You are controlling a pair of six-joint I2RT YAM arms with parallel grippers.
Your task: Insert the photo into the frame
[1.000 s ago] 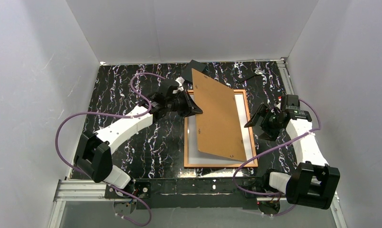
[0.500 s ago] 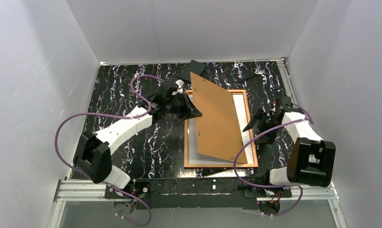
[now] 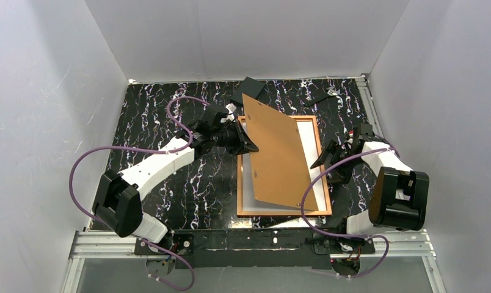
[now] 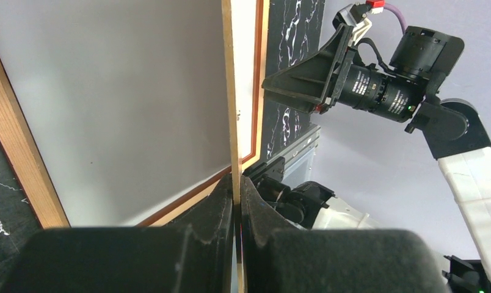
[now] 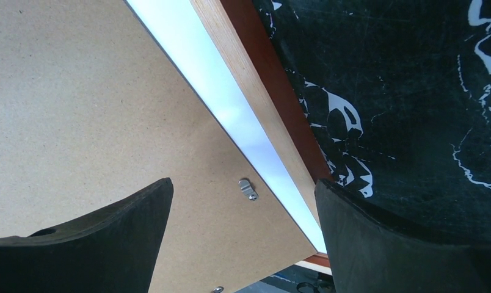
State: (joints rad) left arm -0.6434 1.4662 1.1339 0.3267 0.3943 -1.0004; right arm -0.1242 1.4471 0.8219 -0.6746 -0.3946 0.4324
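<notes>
Frame (image 3: 239, 189): thin orange-red border, flat on table (image 3: 151, 110), photo (image 3: 248, 183) inside, white-grey back up. Your left gripper (image 3: 250, 144) clamps the left edge of a brown board (image 3: 276, 159) tilted askew over it; your right gripper (image 3: 330, 166) gapes empty at the right rail.

Lab robot cell: white enclosure walls (image 3: 47, 91), black marbled table (image 3: 197, 186)

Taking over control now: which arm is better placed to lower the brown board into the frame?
Left. The left tool is shut on the board's edge, holding it tilted over the frame. The right tool is open near the board's right edge, gripping nothing.
</notes>
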